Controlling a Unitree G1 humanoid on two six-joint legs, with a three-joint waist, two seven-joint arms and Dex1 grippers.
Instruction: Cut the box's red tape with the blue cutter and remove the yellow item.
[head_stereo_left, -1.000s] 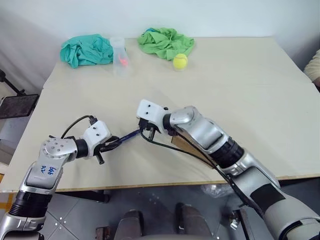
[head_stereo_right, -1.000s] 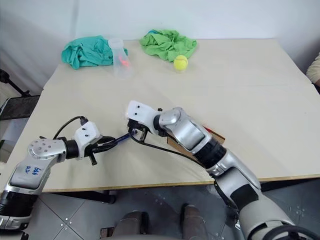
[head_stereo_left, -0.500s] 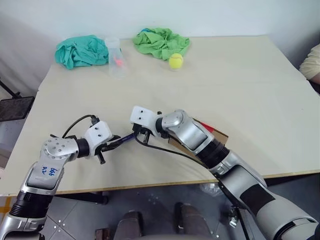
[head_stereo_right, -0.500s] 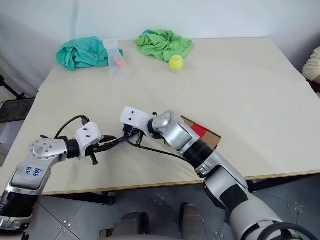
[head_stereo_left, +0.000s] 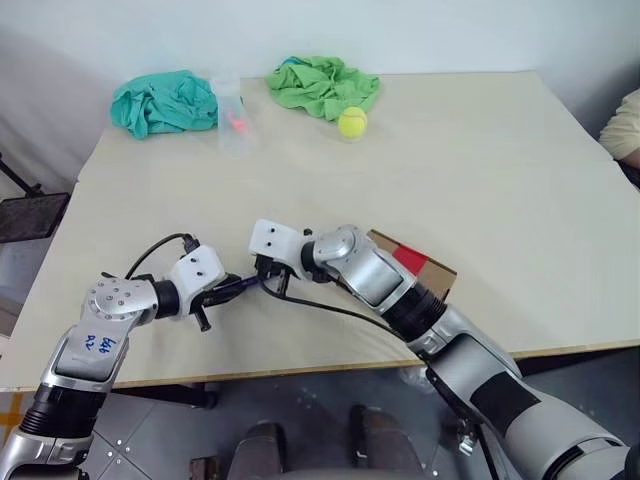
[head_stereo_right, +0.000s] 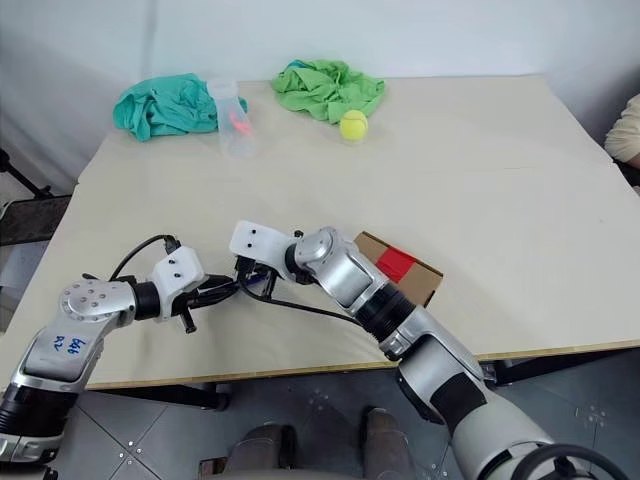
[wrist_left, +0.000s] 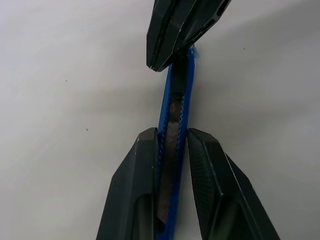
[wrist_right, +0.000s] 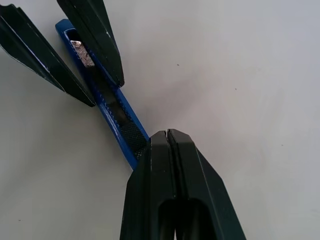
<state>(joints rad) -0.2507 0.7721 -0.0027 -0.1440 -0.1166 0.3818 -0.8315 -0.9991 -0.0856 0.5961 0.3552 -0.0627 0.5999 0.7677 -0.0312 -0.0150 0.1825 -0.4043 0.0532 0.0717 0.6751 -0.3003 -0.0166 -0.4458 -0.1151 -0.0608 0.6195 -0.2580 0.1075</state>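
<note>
My left gripper (head_stereo_left: 228, 288) is shut on the blue cutter (head_stereo_left: 243, 285), which it holds just above the table near the front left. In the left wrist view its two fingers clamp the cutter's (wrist_left: 175, 115) sides. My right gripper (head_stereo_left: 268, 283) is shut, with nothing between its fingers. Its joined tips (wrist_right: 167, 132) rest against the cutter's (wrist_right: 112, 117) far end. The box (head_stereo_left: 432, 278) lies on the table behind my right forearm, with the red tape (head_stereo_left: 410, 258) on its top face. The yellow item is visible.
At the table's back lie a teal cloth (head_stereo_left: 165, 100), a clear plastic cup (head_stereo_left: 232, 115), a green cloth (head_stereo_left: 322, 85) and a fuzzy tennis ball (head_stereo_left: 352, 122). A person's sleeve (head_stereo_left: 622, 125) shows at the right edge. The table's front edge (head_stereo_left: 300, 368) runs just below my arms.
My right gripper has moved left and down onto the cutter's far end, and its arm has uncovered the box. The left gripper has kept still with the cutter. The camera shifted slightly.
</note>
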